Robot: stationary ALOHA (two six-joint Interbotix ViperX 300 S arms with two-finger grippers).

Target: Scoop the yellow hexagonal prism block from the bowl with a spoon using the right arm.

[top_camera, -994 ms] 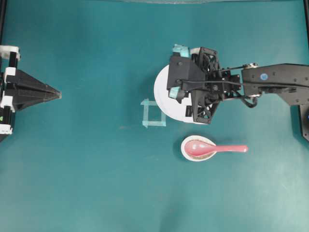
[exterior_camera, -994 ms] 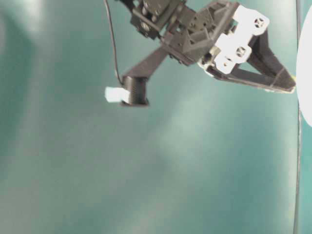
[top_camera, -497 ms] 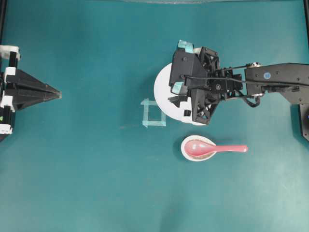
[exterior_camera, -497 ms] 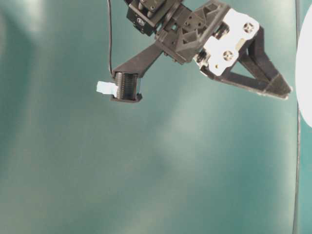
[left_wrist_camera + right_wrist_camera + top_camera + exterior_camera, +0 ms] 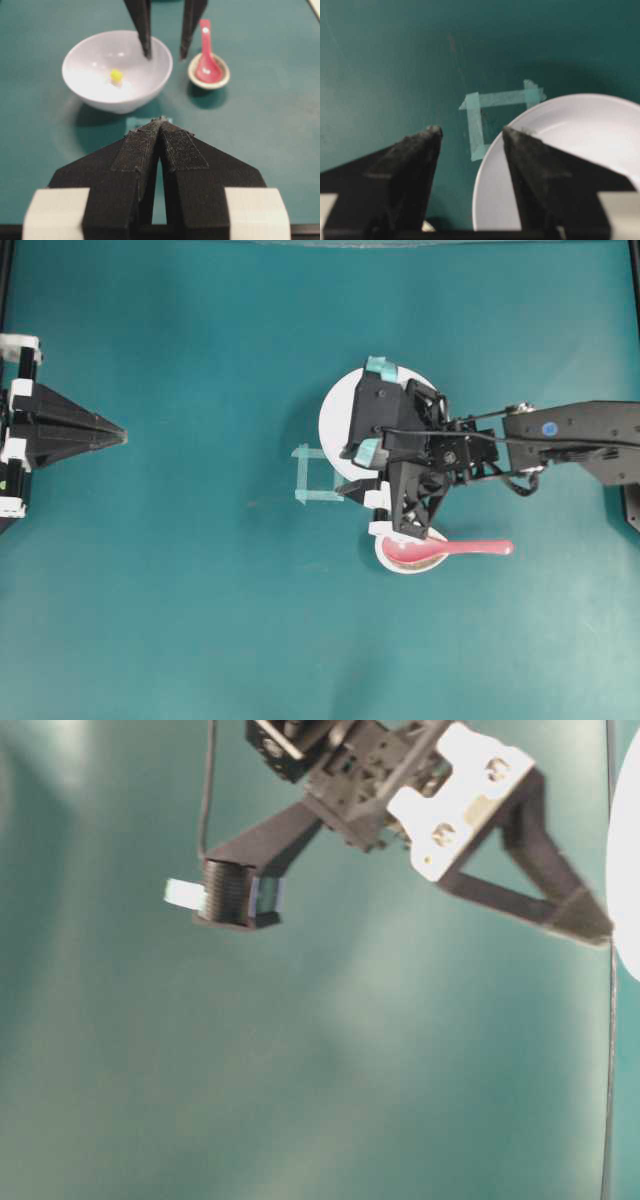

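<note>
The yellow hexagonal prism block (image 5: 116,75) lies alone on the inner floor of the white bowl (image 5: 90,95), a little off the middle. Nothing touches it, so the scooping itself is not yet done.

The pink-red spoon (image 5: 470,548) is not picked up either. Its scoop rests in the small speckled dish (image 5: 222,82) just beside the bowl, and its handle sticks out over the table toward the right side of the overhead view, free of any finger.

The right gripper (image 5: 372,418) hangs above the gap between bowl and dish, with its jaws spread wide and nothing between them. In the right wrist view the two dark fingers (image 5: 417,150) stand apart over the bowl's rim and a corner mark of pale tape (image 5: 480,107) on the table — no spoon is between them. From the left wrist view the fingertips seem to hover near the bowl's far rim, but how high above it I cannot tell.

The left gripper (image 5: 159,131) is parked well apart at the left edge of the table (its jaws pressed together, empty) and takes no part.

In my judgement the task is at its early part: the arm must first take the spoon's handle, then bring the scoop into the bowl and under the block — all of this is left.
</note>
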